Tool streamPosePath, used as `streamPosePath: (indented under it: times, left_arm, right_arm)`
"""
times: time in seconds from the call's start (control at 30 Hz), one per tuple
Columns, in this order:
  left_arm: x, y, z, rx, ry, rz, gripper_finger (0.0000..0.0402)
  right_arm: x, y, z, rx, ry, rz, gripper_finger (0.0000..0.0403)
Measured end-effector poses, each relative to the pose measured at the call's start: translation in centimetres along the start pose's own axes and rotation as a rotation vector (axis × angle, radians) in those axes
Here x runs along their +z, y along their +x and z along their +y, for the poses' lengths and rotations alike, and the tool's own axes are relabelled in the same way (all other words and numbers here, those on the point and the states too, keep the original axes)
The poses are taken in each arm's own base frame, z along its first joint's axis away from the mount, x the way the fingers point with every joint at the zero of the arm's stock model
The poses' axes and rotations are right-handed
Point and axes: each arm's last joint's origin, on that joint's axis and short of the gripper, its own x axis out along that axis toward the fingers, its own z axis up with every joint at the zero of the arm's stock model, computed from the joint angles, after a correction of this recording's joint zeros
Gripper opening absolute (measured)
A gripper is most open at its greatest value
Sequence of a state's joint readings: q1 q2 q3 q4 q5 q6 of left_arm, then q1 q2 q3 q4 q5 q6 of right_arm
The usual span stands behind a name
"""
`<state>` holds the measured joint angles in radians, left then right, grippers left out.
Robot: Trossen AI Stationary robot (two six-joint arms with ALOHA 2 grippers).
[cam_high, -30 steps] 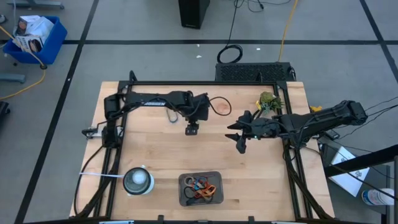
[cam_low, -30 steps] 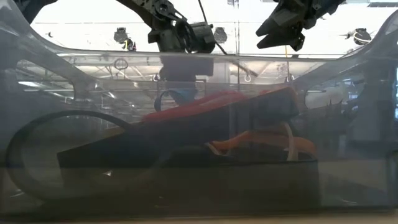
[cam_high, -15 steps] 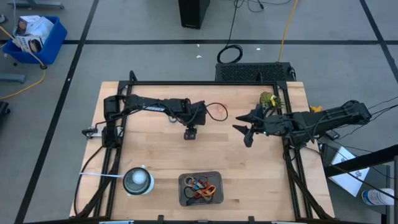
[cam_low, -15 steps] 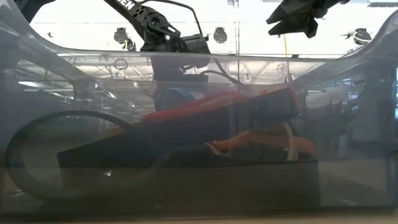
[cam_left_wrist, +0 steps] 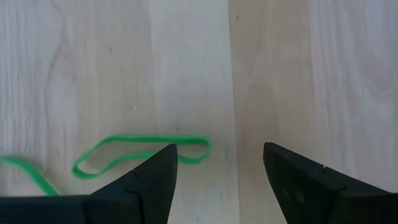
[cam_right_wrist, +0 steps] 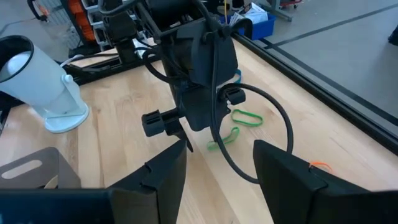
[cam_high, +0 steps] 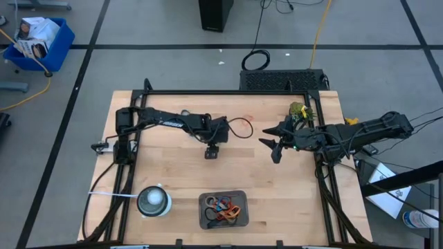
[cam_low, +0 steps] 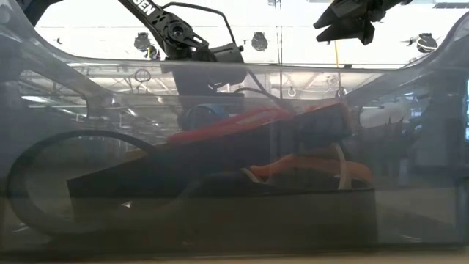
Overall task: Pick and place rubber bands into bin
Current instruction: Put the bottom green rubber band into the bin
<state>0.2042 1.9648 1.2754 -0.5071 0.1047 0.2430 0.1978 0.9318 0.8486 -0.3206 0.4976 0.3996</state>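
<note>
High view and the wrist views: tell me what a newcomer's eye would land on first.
The left gripper hangs open over the middle of the wooden table, its fingers pointing down at a green rubber band lying flat on the boards. The bin at the table's near edge holds a bright tangle of rubber bands. The right gripper is raised right of centre, holding nothing.

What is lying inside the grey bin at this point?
The bin holds a tangle of rubber bands, with orange, red and blue ones showing from above. The low view shows red and orange loops piled behind its wall; whatever lies beneath the pile is covered.
</note>
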Motion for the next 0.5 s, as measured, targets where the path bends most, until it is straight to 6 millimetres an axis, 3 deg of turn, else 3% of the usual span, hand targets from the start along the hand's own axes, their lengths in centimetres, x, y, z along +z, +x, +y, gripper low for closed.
streamPosePath:
  times: [0.5]
  left_arm:
    - [-0.7,2.3,-0.1,-0.033,-0.068,0.069,0.0246]
  right_arm:
    - [0.0,0.0,0.0,0.001,0.008,0.000,0.0183]
